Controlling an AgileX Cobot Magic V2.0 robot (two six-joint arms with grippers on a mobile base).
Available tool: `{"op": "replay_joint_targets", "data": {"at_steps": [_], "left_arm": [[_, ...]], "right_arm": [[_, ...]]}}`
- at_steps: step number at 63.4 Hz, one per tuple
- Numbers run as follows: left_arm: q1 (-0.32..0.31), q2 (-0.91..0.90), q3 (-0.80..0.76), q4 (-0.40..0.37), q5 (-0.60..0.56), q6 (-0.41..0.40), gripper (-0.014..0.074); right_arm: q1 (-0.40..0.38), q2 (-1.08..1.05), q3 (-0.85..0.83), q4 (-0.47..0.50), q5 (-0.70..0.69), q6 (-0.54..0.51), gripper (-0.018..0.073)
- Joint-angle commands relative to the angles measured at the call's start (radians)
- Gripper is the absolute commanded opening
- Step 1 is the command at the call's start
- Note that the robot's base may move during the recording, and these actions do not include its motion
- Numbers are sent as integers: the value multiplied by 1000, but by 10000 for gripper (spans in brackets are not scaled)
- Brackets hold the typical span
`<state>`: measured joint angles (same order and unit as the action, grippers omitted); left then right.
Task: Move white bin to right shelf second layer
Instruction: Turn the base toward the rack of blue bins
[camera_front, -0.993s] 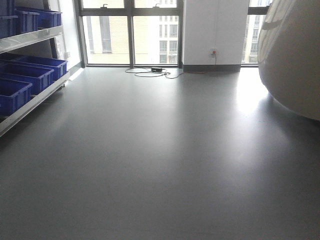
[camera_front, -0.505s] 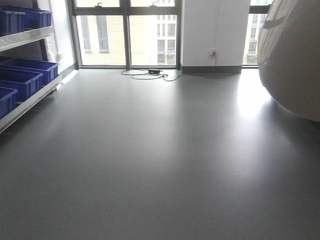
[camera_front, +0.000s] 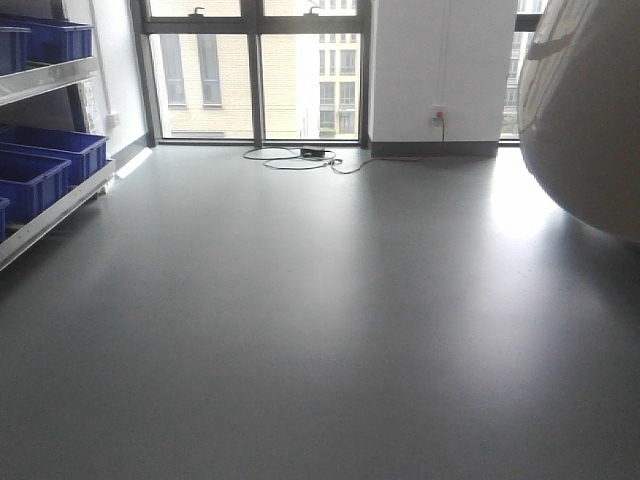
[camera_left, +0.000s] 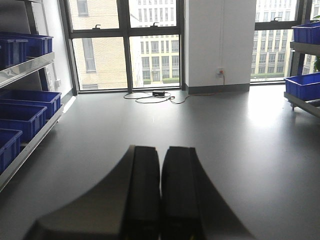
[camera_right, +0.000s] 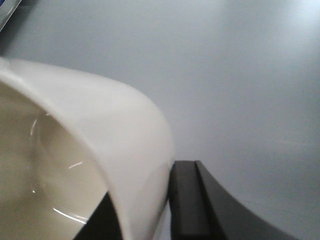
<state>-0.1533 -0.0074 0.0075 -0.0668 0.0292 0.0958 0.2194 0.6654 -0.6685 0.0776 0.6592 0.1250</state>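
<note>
In the front-facing view, the white bin (camera_front: 590, 120) is filling the right edge of the frame, close to the camera, with its curved glossy wall hanging above the grey floor (camera_front: 320, 330). On the left, blue crates (camera_front: 40, 165) are sitting on the levels of a metal rack (camera_front: 55, 210). A cable (camera_front: 305, 158) is lying on the floor below the windows (camera_front: 250, 70).

In the left wrist view, the left gripper (camera_left: 161, 190) is pointing out over the open floor with its two dark fingers pressed together and nothing between them. Blue crates are lining the rack along the left, and a right rack (camera_left: 302, 100) at the far right edge is carrying more blue crates, well apart from the gripper.

In the right wrist view, the right gripper (camera_right: 145, 200) is clamping the wall of the white bin: one dark finger is showing outside the rim and the other is lying inside the mouth. The bin's cream interior is taking up the lower left, and the bare floor is lying beyond it.
</note>
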Motion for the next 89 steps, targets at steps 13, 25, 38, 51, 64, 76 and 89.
{"op": "replay_joint_targets", "data": {"at_steps": [13,25,38,51,64,76,89], "left_arm": [[-3,-17,33,-8,-90,-7,85],[-3,-17,33,-8,-90,-7,85],[-3,-17,33,-8,-90,-7,85],[-3,-17,33,-8,-90,-7,85],[-3,-17,33,-8,-90,-7,85],[-3,-17,33,-8,-90,-7,85],[-3,-17,33,-8,-90,-7,85]], "right_arm": [[-6,-2,-31,7,-86,-3,55],[-6,-2,-31,7,-86,-3,55],[-6,-2,-31,7,-86,-3,55],[-6,-2,-31,7,-86,-3,55],[-6,-2,-31,7,-86,-3,55],[-6,-2,-31,7,-86,-3,55],[-6,-2,-31,7,-86,-3,55]]}}
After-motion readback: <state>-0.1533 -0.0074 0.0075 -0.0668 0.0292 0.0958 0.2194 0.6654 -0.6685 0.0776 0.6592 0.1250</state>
